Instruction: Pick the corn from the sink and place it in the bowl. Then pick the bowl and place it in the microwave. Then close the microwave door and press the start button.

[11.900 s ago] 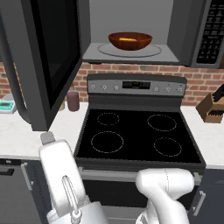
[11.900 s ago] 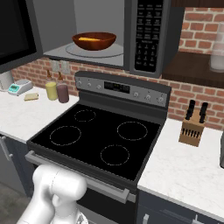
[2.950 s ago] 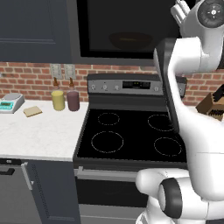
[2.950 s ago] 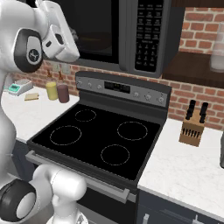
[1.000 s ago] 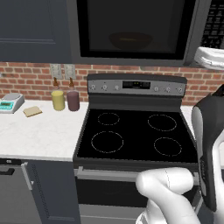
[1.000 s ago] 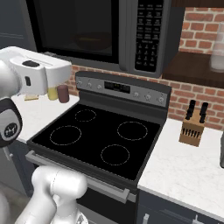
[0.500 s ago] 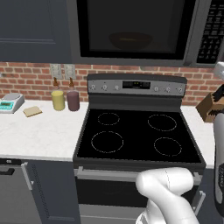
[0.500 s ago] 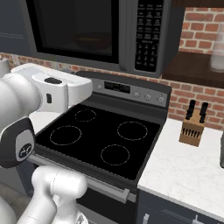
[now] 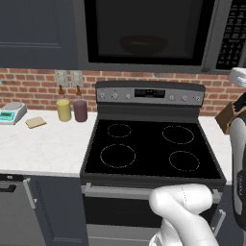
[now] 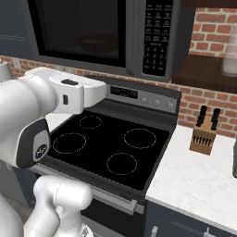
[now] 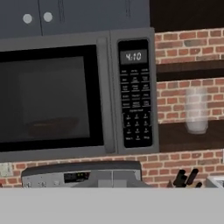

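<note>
Left base view: the microwave (image 9: 144,33) hangs at 12 o'clock above the black stove (image 9: 149,149), and its door (image 9: 141,31) is now shut, where it stood swung open to the left in the first frame. The bowl (image 9: 143,44) shows dimly through the dark window, on the turntable inside. The button panel (image 9: 233,33) sits at 1 o'clock. A white arm link (image 9: 239,144) rises along the right edge at 3 o'clock; half a second ago it covered less of the knife block (image 9: 225,116). Two jars (image 9: 71,109) and a scale (image 9: 12,113) stand on the counter at 9 o'clock.

Right base view: the white forearm (image 10: 55,97) reaches from 9 o'clock toward the centre, lower and farther across the stove than a second ago. The bowl (image 10: 97,44) is a faint shape behind the closed door (image 10: 76,30).

Hand view: the camera faces the microwave (image 11: 78,94) from a distance; the bowl (image 11: 52,127) is at 8 o'clock behind the glass, and the panel (image 11: 134,94) near centre reads 4:10. The gripper's fingers are visible at the bottom centre, closed together
</note>
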Robot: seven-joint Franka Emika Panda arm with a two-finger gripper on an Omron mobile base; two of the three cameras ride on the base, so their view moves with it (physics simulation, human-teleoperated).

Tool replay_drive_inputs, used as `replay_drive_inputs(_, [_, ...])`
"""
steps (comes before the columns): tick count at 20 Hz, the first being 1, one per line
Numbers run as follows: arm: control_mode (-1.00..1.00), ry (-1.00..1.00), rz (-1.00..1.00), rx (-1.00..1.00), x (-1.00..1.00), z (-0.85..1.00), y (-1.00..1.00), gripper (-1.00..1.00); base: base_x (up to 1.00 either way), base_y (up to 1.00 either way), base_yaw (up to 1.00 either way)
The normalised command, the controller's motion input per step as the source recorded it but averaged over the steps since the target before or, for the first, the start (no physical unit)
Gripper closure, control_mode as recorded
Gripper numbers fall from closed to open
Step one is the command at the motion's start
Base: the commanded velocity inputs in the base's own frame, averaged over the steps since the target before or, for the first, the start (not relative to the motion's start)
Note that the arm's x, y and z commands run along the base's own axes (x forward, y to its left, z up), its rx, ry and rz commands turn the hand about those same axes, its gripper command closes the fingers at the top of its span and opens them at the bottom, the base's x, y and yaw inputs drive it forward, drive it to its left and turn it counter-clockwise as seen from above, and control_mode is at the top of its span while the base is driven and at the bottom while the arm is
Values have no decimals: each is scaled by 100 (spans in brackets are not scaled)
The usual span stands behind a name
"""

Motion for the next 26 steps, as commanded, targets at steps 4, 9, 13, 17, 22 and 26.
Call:
replay_drive_inputs(4, [-100, 0, 4, 0, 54, -1, -21, 100, 0, 0, 0])
replay_drive_inputs(9, [-100, 0, 4, 0, 30, 0, -35, 100, 0, 0, 0])
replay_drive_inputs(13, [-100, 0, 1, 0, 13, 0, -47, 100, 0, 0, 0])
replay_drive_inputs(17, [-100, 0, 1, 0, 15, -5, -37, 100, 0, 0, 0])
replay_drive_inputs(22, [-100, 1, 0, 0, 23, -13, -22, 100, 0, 0, 0])
replay_drive_inputs(26, [-100, 1, 0, 0, 27, -4, -29, 100, 0, 0, 0])
